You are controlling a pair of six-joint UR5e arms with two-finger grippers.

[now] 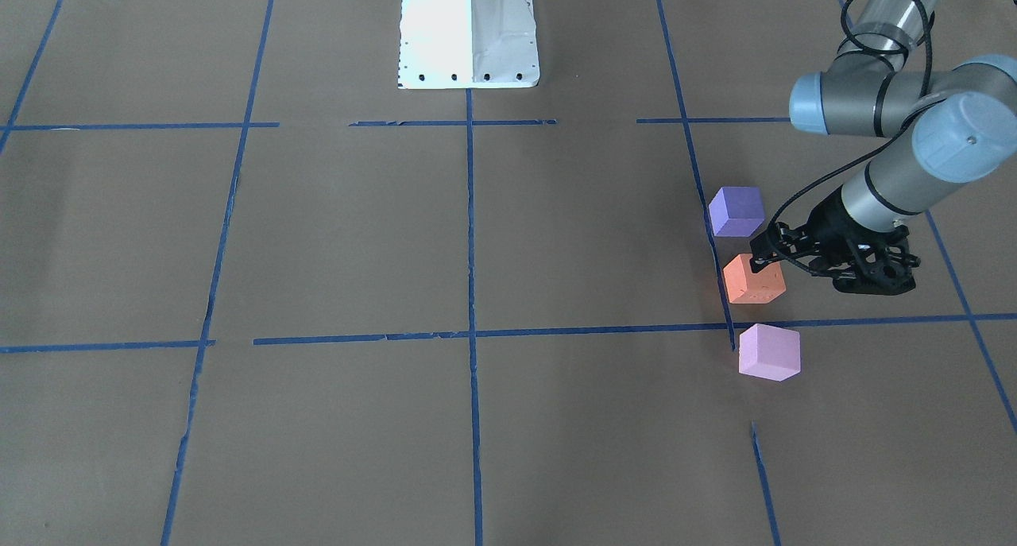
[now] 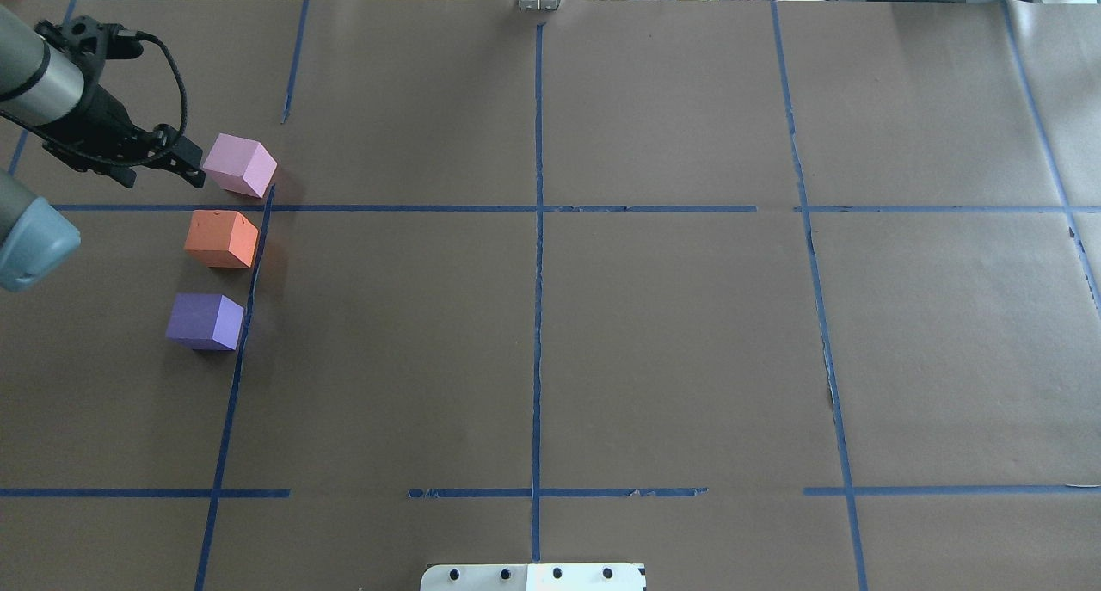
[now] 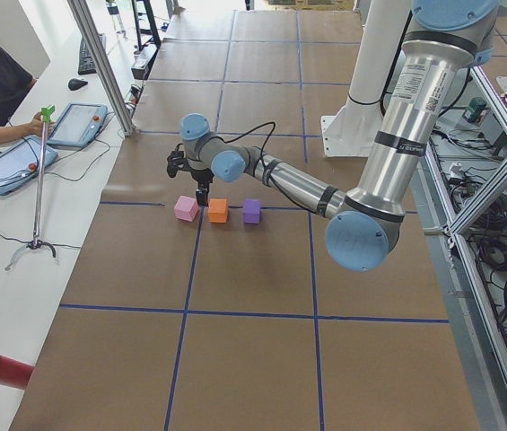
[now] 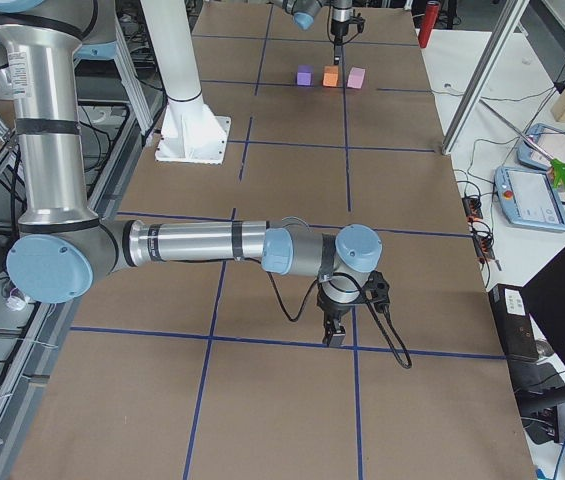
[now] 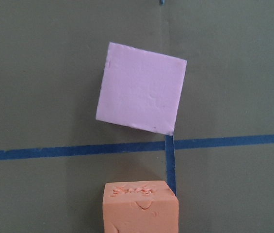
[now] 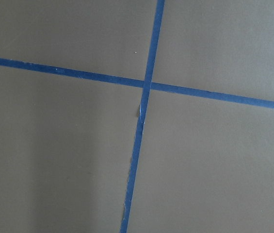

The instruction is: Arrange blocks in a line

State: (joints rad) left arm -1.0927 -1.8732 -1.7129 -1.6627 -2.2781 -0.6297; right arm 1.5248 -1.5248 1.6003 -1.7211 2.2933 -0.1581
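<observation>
Three matte, foam-like cubes pictured in a loose row on the brown paper-covered table (image 1: 556, 236), none touching the next: blue-purple block (image 1: 736, 211) nearest the white robot base (image 1: 469, 33), orange block (image 1: 753, 280) in the middle, pink block (image 1: 768, 352), pale lilac in tone, farthest out. Lay alongside a strip of blue tape (image 1: 470, 252) on the left arm's side of the table, with the pink block just past a crossing strip and one corner at the junction.

Caught the left gripper (image 1: 760, 253) hanging above the row near the orange and pink blocks, with black fingers spread wide open and holding nothing. Showed no clear contact with any cube.

From the left wrist camera, looked straight down on the pink block's square top: smooth, faintly creased, turned slightly askew to the tape. Found the orange block's upper edge pitted with small gouges, its faces otherwise flat and sharp-cornered.

Placed the right gripper (image 4: 334, 338) well apart from the row at the table's other end, high above the paper near a tape crossing and pointing down. Impossible to say from that lone side view whether parted or closed.
</observation>
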